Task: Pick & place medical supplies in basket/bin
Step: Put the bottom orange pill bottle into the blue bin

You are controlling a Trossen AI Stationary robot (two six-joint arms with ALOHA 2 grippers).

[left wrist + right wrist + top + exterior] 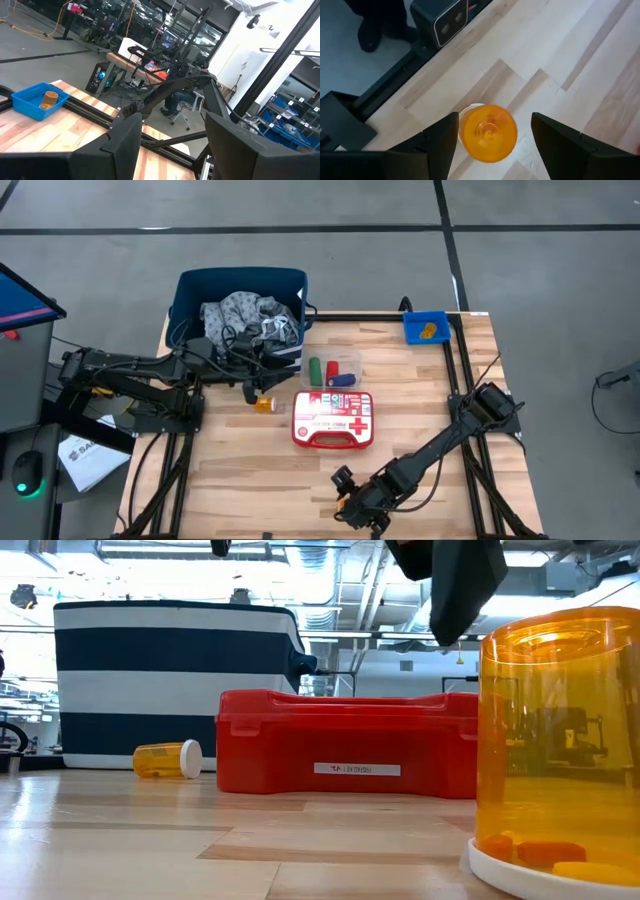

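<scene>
My right gripper [490, 137] hangs over an upturned orange pill bottle [489, 133] at the table's near edge, jaws wide apart, gripping nothing; translucent amber body, white cap down; a second bottle [263, 405] lies sideways beside my open, empty left gripper [252, 390]; farther off, the navy basket [190, 288].

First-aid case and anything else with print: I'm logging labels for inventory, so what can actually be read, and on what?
First-aid case: red cross sign on its lid; the printed words are too small to read.
Its front label: blurred, unreadable.
Paper sheet beside the table: letters "SA", the rest cut off.
Pill bottles: no readable print.
</scene>
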